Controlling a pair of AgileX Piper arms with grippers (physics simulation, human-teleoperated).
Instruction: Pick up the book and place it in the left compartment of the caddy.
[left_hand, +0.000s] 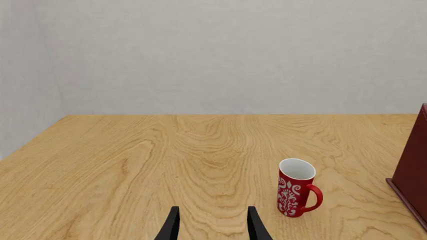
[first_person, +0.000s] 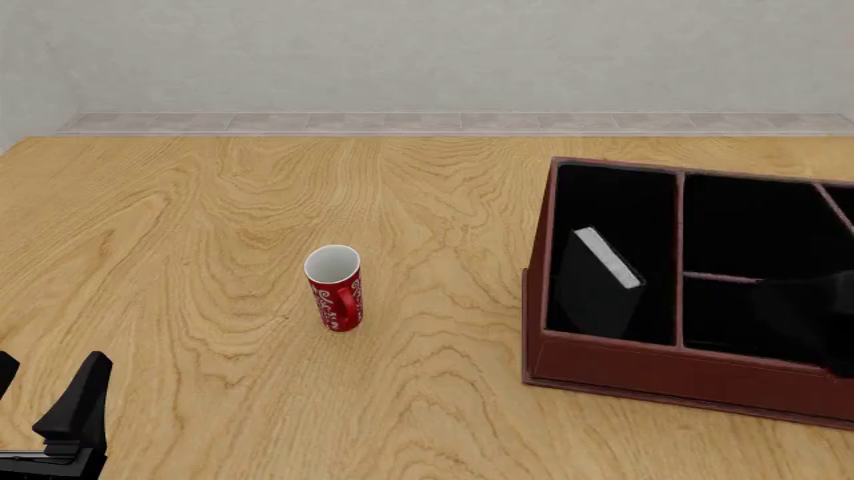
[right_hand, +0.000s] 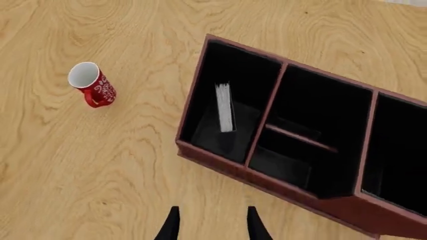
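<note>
Left gripper (first_person: 54, 420): low at the near left corner in the front view, well apart from everything; its own wrist view shows two dark fingers (left_hand: 172, 227) spread with only bare wood between them, so it is open and holds nothing
Table (first_person: 267, 200): light wood grain, running back to a pale wall
Mug (first_person: 335, 288): red with white pattern and white inside, upright, handle toward the near side; it stands out on the wood between the left gripper and the caddy, well apart from both
Caddy (first_person: 641, 365): dark red-brown box with black lining, at the right of the table
Left compartment (first_person: 627, 200): the long narrow section along the caddy's left wall
Book (first_person: 601, 280): already inside the left compartment, black cover with white page edge up, leaning tilted rather than lying flat; I cannot tell which wall it rests on
Right gripper (right_hand: 212, 225): above the caddy, looking down on it; finger tips parted with nothing between them, so open and empty. A dark blur at the front view's right edge is probably this arm
Step in hand: placing looks done, the book released
Next move: likely only drawing the right arm up and clear
In the way: the caddy's rim and dividers below the right arm; the mug is no obstacle
</note>
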